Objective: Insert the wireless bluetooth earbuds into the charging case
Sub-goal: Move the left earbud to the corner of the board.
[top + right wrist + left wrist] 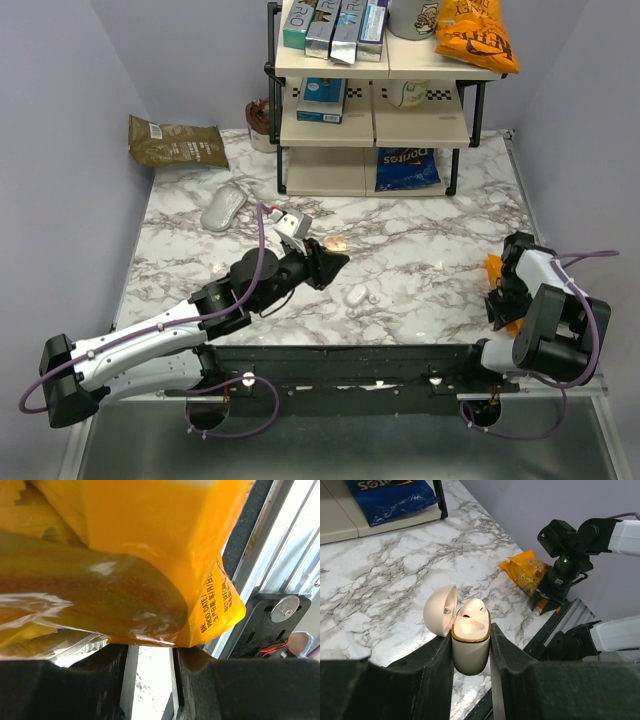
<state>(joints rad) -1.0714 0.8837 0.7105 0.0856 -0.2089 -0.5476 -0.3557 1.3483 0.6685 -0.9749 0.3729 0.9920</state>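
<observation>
Left end effector (470, 640) clamped on open white charging case (470, 656), earbud (472, 609) seated inside, right end effector (150, 652) against orange snack bag (150, 555), grip unclear

Marble table (430, 240), white earbud case, brown bag (178, 142), shelf rack (320, 172), orange snack packet (494, 268)

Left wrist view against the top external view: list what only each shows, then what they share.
Only left wrist: the earbud seated inside the open charging case. Only top: the white earbud case on the table and brown bag. Shared: the charging case clamped in the left gripper, the orange packet at the right gripper, and the blue bag.
</observation>
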